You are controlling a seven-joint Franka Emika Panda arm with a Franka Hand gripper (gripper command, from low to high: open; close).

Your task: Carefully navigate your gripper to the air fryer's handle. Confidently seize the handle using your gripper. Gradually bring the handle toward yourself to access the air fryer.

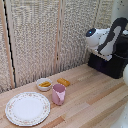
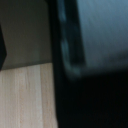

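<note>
A: Where's the fryer?

B: Far end of the table, at the exterior view's right, black box against the screen. My arm hangs over its top.

A: Gripper state?

B: Cannot tell. A fingertip shows at the wrist view's left edge, but I can't make out the other. The wrist view is a dark blur of black fryer close up, with a strip of wood beside it.

A: Handle?

B: Can't make it out.

A: Else?

B: Pink cup, plate, small bowl, well apart from the fryer.

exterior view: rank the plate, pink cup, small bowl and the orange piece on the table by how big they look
1. plate
2. pink cup
3. small bowl, close to the cup, so unsure
4. orange piece
</note>
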